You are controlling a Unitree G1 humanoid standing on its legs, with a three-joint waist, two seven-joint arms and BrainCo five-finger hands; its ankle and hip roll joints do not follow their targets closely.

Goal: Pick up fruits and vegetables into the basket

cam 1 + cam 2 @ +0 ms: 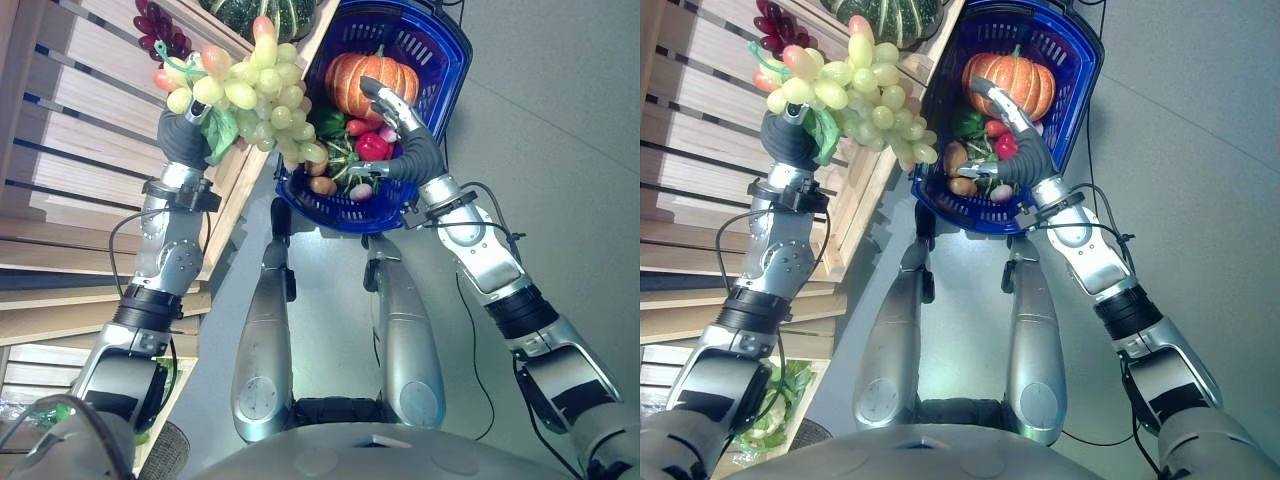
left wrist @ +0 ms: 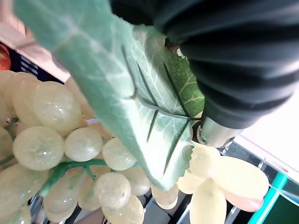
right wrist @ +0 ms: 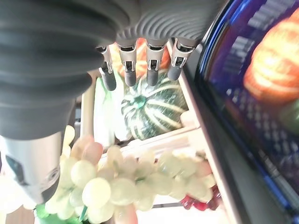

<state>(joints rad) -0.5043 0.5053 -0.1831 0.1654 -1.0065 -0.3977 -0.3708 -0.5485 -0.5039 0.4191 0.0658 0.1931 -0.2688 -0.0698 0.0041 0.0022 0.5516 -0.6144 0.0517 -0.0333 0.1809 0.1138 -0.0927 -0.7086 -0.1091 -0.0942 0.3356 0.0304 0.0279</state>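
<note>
My left hand [image 1: 186, 135] is clenched on the stem end of the green grapes [image 1: 255, 95], lifted off the wooden shelf [image 1: 70, 150] so they clear its edge; the bunch trails lengthwise toward the blue basket [image 1: 445, 60], tip nearly at its rim. My right hand [image 1: 400, 125] hangs over the basket with relaxed, straight fingers, holding nothing.

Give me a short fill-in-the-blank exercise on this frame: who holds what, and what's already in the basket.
1. The left hand holds up a bunch of green ____.
2. The largest thing in the basket is an orange ____.
3. The basket's colour is ____.
4. The right hand reaches over the basket with fingers ____.

Missing words: grapes; pumpkin; blue; open
</note>
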